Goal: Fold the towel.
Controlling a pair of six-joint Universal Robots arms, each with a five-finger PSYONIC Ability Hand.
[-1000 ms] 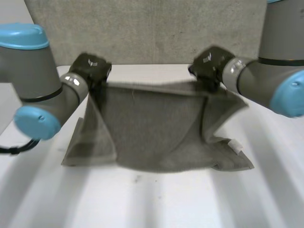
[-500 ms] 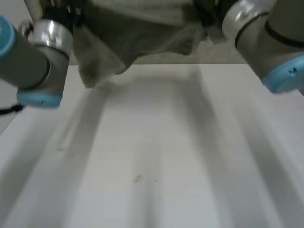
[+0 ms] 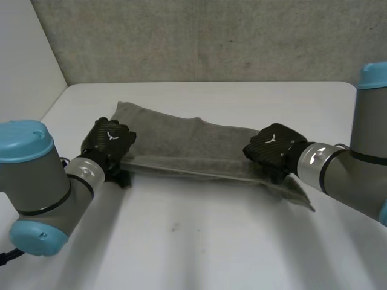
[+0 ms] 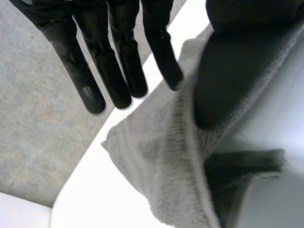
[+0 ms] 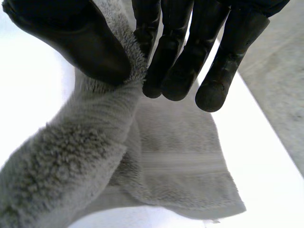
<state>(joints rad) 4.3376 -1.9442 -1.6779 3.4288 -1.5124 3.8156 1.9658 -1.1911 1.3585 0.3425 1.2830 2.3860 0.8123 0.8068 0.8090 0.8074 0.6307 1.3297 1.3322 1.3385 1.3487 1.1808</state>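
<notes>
Towel (image 3: 199, 148) is lying across the surface (image 3: 193, 241), long axis running left to right, with your left hand (image 3: 109, 142) and right hand (image 3: 272, 148) sitting at opposite ends.
Left wrist view: the left hand (image 4: 118, 71) is pinching the towel's edge.
Right wrist view: the right hand (image 5: 180, 57) is pinching the other end.

We call this a robot lab or test cell. The work surface is a bare white table (image 3: 199, 254), plain apart from a few specks. A rough grey concrete-like wall (image 3: 199, 42) stands at 12 o'clock, and a flat white panel (image 3: 24, 54) closes the side at 10 o'clock. Two industrial-type arms have grey joints and light-blue caps, left arm (image 3: 36, 181) at 8 o'clock and right arm (image 3: 357, 169) at 4 o'clock, both over the table. A grey towel (image 3: 193, 145) lies across the middle as work piece. In the wrist views we see the same white top and grey backdrop.
</notes>
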